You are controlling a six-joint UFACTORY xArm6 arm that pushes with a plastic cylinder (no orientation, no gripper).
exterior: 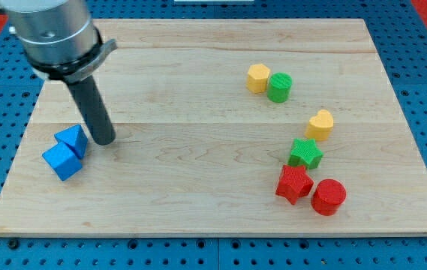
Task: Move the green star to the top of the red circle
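The green star (305, 153) lies at the view's right, just above the red star (293, 184) and up-left of the red circle (328, 197). The green star touches the red star. My tip (103, 139) is far off at the view's left, right beside the two blue blocks, well away from the green star and the red circle.
Two blue blocks (67, 151) sit at the left by my tip. A yellow hexagon (258, 77) and a green cylinder (279, 87) are at the upper right. A yellow heart (320, 124) lies just above the green star. The wooden board (198, 187) ends near all sides.
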